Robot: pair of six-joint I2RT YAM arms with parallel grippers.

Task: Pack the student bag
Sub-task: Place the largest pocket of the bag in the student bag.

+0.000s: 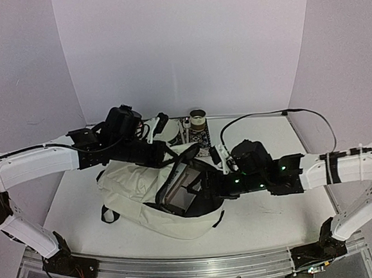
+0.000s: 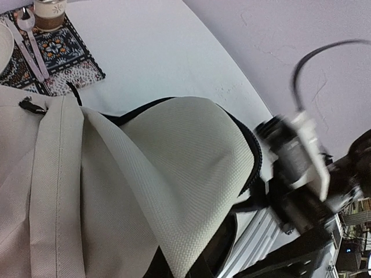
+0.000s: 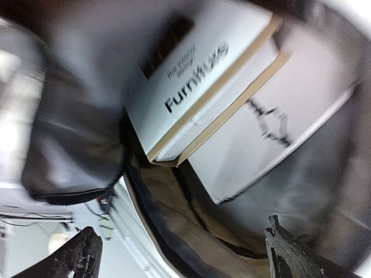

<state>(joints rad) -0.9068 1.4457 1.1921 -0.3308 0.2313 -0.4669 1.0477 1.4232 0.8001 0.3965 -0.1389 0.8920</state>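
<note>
Cream flap of the student bag [image 2: 174, 168] tents upward, pinched by the tightly closed left gripper [image 1: 174, 155] (presumably to keep the mouth open). Inside the bag lie two white books [image 3: 191, 98]. At its mouth hovers the right gripper [image 3: 182, 258], spread wide, empty; the bag rests on the surface [image 1: 276, 219].

The left arm [image 1: 40, 164] and right arm [image 1: 343, 168] reach inward, left gripper [image 1: 177, 156] pinched closed, right gripper [image 3: 185, 258] spread wide.
</note>
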